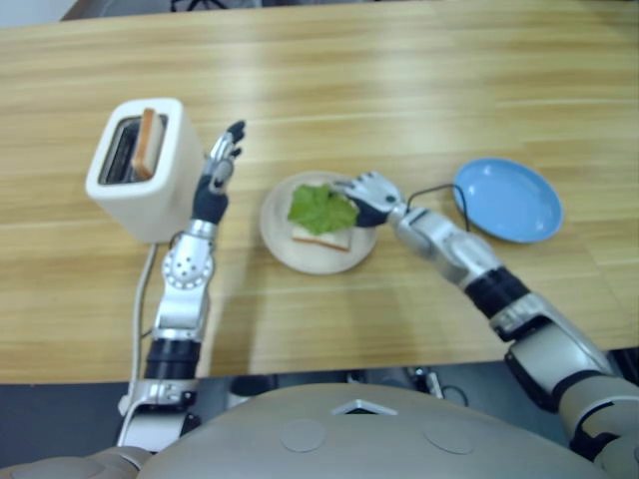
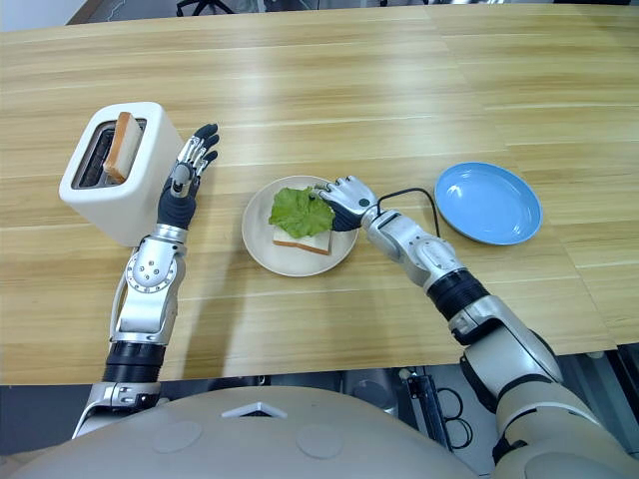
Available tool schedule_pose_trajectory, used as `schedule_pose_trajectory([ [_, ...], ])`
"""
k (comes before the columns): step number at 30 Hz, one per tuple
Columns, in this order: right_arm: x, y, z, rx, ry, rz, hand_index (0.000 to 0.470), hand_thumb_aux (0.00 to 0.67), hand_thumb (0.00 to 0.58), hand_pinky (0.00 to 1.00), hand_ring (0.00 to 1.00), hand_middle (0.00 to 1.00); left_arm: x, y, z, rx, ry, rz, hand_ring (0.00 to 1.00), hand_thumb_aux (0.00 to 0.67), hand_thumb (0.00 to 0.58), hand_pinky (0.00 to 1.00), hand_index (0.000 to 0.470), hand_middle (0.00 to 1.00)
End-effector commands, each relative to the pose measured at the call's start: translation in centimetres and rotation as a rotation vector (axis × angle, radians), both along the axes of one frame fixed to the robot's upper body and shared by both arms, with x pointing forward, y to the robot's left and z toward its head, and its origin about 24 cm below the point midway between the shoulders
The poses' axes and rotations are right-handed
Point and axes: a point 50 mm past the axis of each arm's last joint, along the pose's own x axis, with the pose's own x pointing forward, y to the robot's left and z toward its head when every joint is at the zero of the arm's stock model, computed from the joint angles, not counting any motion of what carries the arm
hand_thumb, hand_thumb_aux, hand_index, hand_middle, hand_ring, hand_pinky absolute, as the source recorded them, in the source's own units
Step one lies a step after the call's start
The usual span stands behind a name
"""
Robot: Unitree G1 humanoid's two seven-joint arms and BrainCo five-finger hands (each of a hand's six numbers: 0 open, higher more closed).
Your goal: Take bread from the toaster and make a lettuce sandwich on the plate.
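Wooden table (image 2: pixel 399 90), lettuce (image 2: pixel 298 211) partly covering bread slice (image 2: pixel 300 242)

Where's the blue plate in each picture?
Left eye view: the blue plate is at the right, to the right of the lettuce.
Right eye view: it is at the right too, a little nearer the middle.
Shared landmark: the white toaster at far left.

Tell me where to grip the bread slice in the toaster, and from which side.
Pinch the bread slice by its exposed top edge, coming from above: it stands in the toaster slot, only that part clear. The left hand is nearest.
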Motion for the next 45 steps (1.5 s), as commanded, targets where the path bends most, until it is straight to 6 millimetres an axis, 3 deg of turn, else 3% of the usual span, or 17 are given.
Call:
schedule_pose_trajectory([
  [1,-0.5,-1.1,0.8,-0.039,0.003,-0.006,0.0,0.0,0.0,0.0,0.0,0.0,-0.1,0.2,-0.1,0.028,0.013,-0.002,0.0,0.0,0.0,0.0,0.0,0.0],
  [7,-1.5,-3.4,2.1,-0.098,0.02,-0.033,0.0,0.0,0.0,0.0,0.0,0.0,-0.1,0.4,0.1,0.031,0.007,0.0,0.0,0.0,0.0,0.0,0.0,0.0],
  [14,-3.2,-8.9,4.2,-0.253,0.116,-0.18,0.0,0.0,0.0,0.0,0.0,0.0,-0.1,0.6,0.4,0.041,-0.001,-0.003,0.0,0.0,0.0,0.0,0.0,0.0],
  [17,-4.2,-10.6,6.1,-0.214,0.17,-0.232,0.0,0.0,0.0,0.0,0.0,0.0,-0.1,0.8,1.0,0.065,-0.027,0.0,0.0,0.0,0.0,0.0,0.0,0.0],
  [20,-4.1,-11.1,8.5,-0.137,0.079,-0.259,0.0,0.0,0.0,0.0,0.0,0.0,-0.4,1.3,3.1,0.123,-0.104,0.01,0.0,0.0,0.0,0.0,0.0,0.0],
  [22,-4.0,-11.2,9.1,-0.076,0.038,-0.27,0.0,0.0,0.0,0.0,0.0,0.0,-0.9,1.8,5.8,0.21,-0.21,0.031,0.0,0.0,0.0,0.0,0.0,0.0],
  [25,-4.2,-11.0,8.4,0.01,0.034,-0.282,0.0,0.0,0.0,0.0,0.0,0.0,-1.6,3.2,10.0,0.38,-0.343,0.097,0.0,0.0,0.0,0.0,0.0,0.0],
  [28,-4.5,-10.4,7.0,0.074,0.067,-0.286,0.0,0.0,0.0,0.0,0.0,0.0,-1.4,5.1,11.9,0.598,-0.321,0.168,0.0,0.0,0.0,0.0,0.0,0.0],
  [31,-4.8,-10.1,5.6,0.108,0.09,-0.302,0.0,0.0,0.0,0.0,0.0,0.0,-0.8,6.5,11.8,0.739,-0.235,0.185,0.0,0.0,0.0,0.0,0.0,0.0],
  [39,-5.1,-9.7,4.3,0.155,0.115,-0.319,0.0,0.0,0.0,0.0,0.0,0.0,1.5,11.9,8.3,1.217,0.03,0.453,0.0,0.0,0.0,0.0,0.0,0.0],
  [45,-5.3,-9.6,3.9,0.162,0.125,-0.321,0.0,0.0,0.0,0.0,0.0,0.0,2.7,14.1,5.5,1.344,0.197,0.521,0.0,0.0,0.0,0.0,0.0,0.0],
])
